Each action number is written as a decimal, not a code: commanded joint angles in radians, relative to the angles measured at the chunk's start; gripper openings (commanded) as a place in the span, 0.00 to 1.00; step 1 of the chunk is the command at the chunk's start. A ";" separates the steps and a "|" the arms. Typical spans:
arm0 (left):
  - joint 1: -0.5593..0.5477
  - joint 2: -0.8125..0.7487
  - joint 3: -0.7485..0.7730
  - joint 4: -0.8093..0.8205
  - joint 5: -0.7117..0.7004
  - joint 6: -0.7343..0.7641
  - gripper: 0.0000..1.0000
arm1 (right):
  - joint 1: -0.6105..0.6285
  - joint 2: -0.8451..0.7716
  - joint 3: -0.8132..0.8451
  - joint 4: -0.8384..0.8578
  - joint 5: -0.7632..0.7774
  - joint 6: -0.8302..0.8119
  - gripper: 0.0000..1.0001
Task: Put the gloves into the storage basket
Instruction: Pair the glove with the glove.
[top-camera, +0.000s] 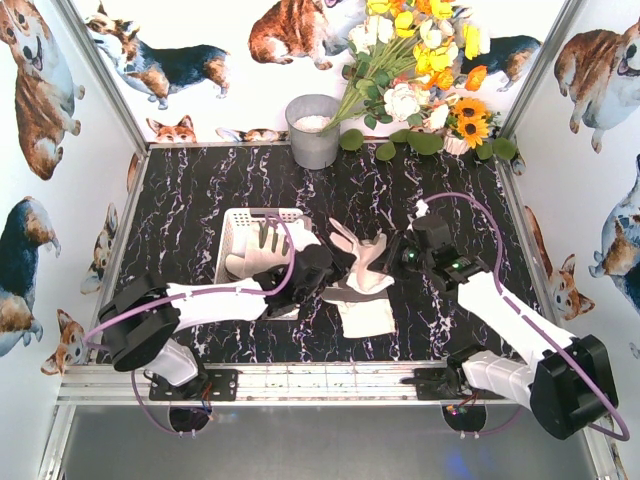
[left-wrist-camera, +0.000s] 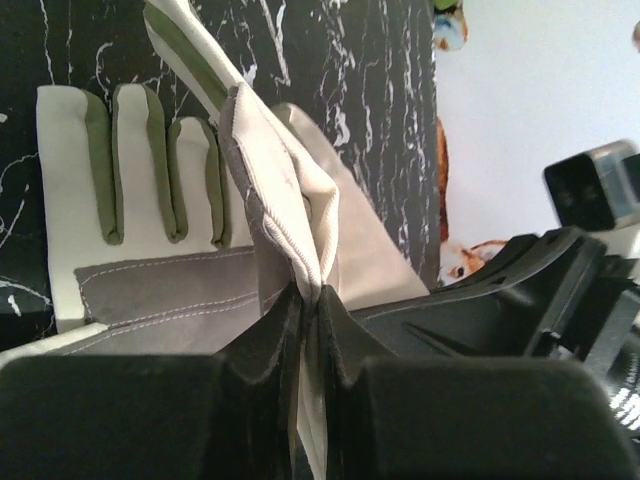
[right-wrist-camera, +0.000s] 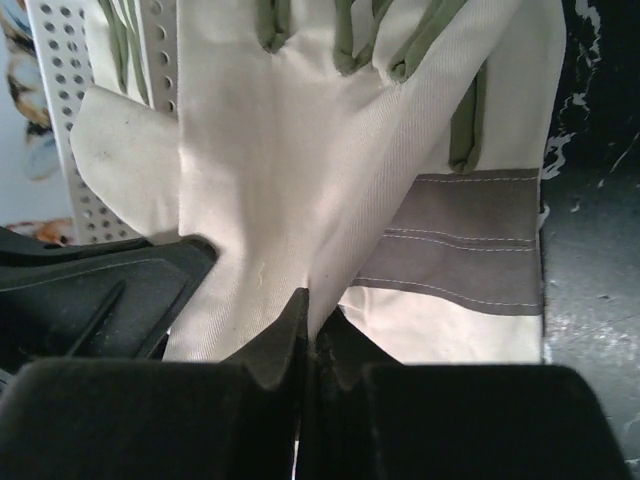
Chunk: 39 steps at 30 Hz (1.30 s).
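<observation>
Mid-job here, I'd say. One glove (top-camera: 262, 245) is already lying in the storage basket (top-camera: 228, 255), which sits at 9 o'clock of the pile in the middle of the desk (top-camera: 180, 200).

Both arms are on the bunched glove (top-camera: 362, 258) between them. The left tool (left-wrist-camera: 310, 300) is clamped right down on a fold of its cloth, jaws fully together. The right tool (right-wrist-camera: 305, 312) is pinched tight on cream fabric the same way. Looks like the same glove to me, but I can't swear to it. Another glove (top-camera: 366, 318) lies flat at 6 o'clock of that one, touching it or tucked just under it.

So the step in hand is setting the glove down flat. Next move, as I read it, is for one side to let go, or they'll just tug against each other. Then spread the held glove out on top of the flat glove. It's floppy stuff, so the dangling cloth could drag the flat glove along.
</observation>
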 joint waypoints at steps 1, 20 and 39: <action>-0.032 0.032 -0.025 0.045 0.039 0.085 0.00 | 0.000 -0.046 -0.034 0.073 0.014 -0.187 0.00; -0.051 -0.024 -0.168 0.013 0.108 -0.039 0.61 | 0.000 0.033 -0.138 0.022 -0.018 -0.161 0.00; -0.015 0.001 0.188 -0.611 0.194 0.321 0.58 | -0.003 0.073 -0.161 -0.059 0.082 -0.062 0.00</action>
